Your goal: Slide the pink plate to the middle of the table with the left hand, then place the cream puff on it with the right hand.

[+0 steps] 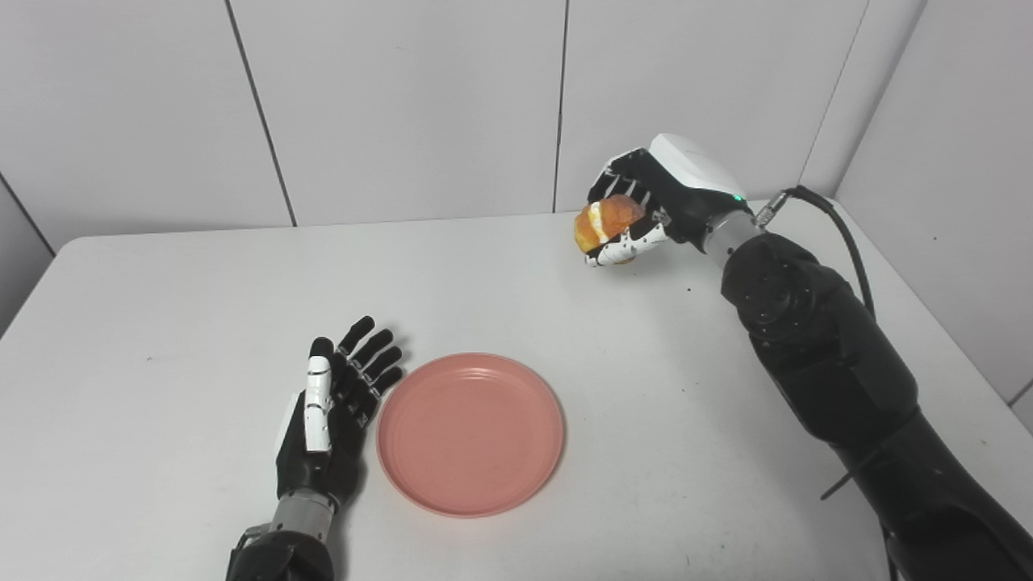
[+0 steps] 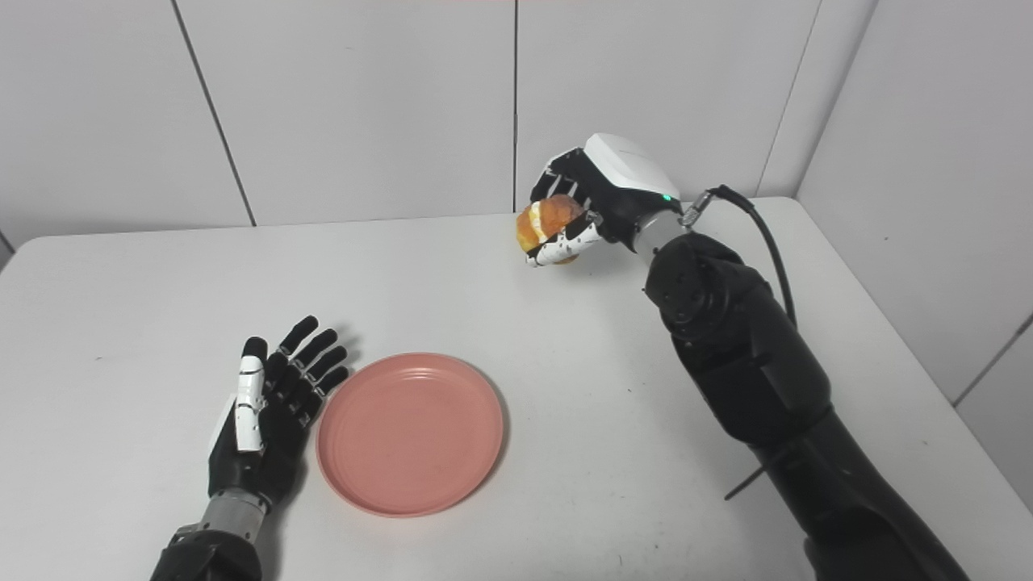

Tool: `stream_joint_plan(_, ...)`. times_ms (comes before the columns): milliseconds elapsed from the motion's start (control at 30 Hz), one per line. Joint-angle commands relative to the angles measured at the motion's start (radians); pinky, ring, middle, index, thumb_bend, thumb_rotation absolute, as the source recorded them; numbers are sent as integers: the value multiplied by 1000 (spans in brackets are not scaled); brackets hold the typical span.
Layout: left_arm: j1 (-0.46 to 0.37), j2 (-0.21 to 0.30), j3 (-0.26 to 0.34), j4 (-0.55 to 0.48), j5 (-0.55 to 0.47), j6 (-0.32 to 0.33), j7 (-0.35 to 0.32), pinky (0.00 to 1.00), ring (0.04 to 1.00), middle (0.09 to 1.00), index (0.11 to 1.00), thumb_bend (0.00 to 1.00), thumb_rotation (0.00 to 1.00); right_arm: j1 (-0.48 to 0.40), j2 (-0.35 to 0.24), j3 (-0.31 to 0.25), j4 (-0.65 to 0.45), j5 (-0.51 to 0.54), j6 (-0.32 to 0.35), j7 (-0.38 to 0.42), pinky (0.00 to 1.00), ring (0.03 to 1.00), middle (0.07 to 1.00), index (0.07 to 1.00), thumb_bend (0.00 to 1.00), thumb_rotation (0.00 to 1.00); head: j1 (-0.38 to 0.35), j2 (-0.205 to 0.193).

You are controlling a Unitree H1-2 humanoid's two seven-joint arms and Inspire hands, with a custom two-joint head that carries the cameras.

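Left eye view: right hand [image 1: 646, 202] fingers [image 1: 625, 250] clasp cream puff [image 1: 607, 222]

Left robot hand [image 1: 327, 411] flat, fingers spread — right robot hand [image 1: 646, 202] raised, clenched.

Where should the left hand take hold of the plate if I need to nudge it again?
Probably at the rim on its left edge, approached from the left. The plate lies flat and empty on the table, so only its raised rim offers purchase, and the open left hand sits right beside that edge. The right hand is busy holding the puff.
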Motion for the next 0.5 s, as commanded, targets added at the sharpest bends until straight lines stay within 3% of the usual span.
stream_joint_plan(0, -19, -15, -3, 2, 16, -10, 18, 846, 831, 835, 827, 551, 1000, -30, 6, 4, -59, -26, 10, 20, 358, 434, 499, 490, 505, 122, 15, 1)
stream_joint_plan(467, -23, -43, -35, -3, 99, -40, 50, 833, 831, 838, 826, 563, 1000, 36, 94, 125, -153, -77, -34, 108, 333, 409, 492, 490, 509, 123, 110, 31)
